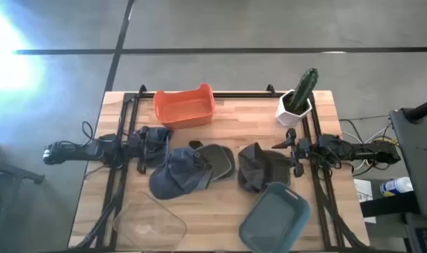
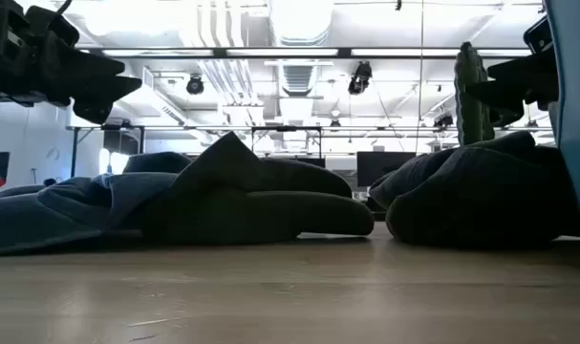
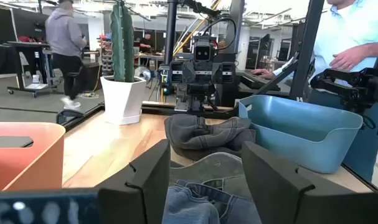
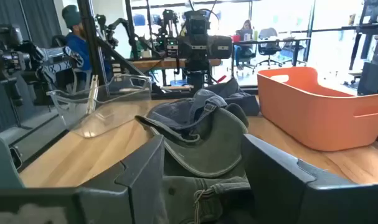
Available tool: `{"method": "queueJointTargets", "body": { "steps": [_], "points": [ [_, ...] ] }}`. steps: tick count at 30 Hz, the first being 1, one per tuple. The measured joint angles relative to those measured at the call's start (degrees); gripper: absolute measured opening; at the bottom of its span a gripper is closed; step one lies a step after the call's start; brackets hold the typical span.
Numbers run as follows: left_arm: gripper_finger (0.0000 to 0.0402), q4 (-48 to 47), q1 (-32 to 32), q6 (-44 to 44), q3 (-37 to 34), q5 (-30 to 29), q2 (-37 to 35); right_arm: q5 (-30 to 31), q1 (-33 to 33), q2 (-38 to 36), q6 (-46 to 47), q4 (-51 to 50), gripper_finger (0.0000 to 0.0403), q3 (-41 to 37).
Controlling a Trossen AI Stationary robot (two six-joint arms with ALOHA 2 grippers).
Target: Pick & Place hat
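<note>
Wood tabletop (image 2: 290, 296) fills the low view's foreground, pale butcher-block planks, and on it we see the hats in a loose row across the middle of the table: a blue denim hat (image 1: 176, 176) toward the left arm's side, an olive hat (image 1: 217, 160) overlapping it at the centre, a dark grey hat (image 1: 261, 167) toward the right arm's side, plus one more dark hat (image 1: 154, 138) just by the left gripper (image 1: 144, 146). We see the left gripper low over that hat, fingers about half open in its wrist view, nothing between them. Right gripper (image 1: 292, 150) sits at the grey hat's edge, fingers also about half open and holding nothing. Orange bin (image 1: 185, 107) stands at the far edge, a blue-grey bin (image 1: 275, 216) at the near edge touching the grey hat, a clear plastic tray (image 1: 150, 223) at the near left, and a potted cactus (image 1: 299, 97) in a white pot at the far right corner. Beyond the table we see an open lab with grey concrete floor, ceiling lights, ducts, desks and monitors; one person (image 3: 65, 37) walks in a grey hoodie, another person (image 3: 354, 31) in a light shirt stands close by the table. We can read no labels or writing anywhere.
</note>
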Motion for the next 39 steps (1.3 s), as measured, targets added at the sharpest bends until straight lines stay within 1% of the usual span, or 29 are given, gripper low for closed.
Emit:
{"method": "queueJointTargets", "body": {
  "steps": [36, 37, 39],
  "points": [
    [0.0193, 0.0, 0.0, 0.0, 0.0, 0.0, 0.0, 0.0, 0.0, 0.0, 0.0, 0.0, 0.021, 0.0],
    [0.0193, 0.0, 0.0, 0.0, 0.0, 0.0, 0.0, 0.0, 0.0, 0.0, 1.0, 0.1, 0.021, 0.0],
    [0.0193, 0.0, 0.0, 0.0, 0.0, 0.0, 0.0, -0.1, 0.1, 0.0, 9.4, 0.2, 0.021, 0.0]
  ]
}}
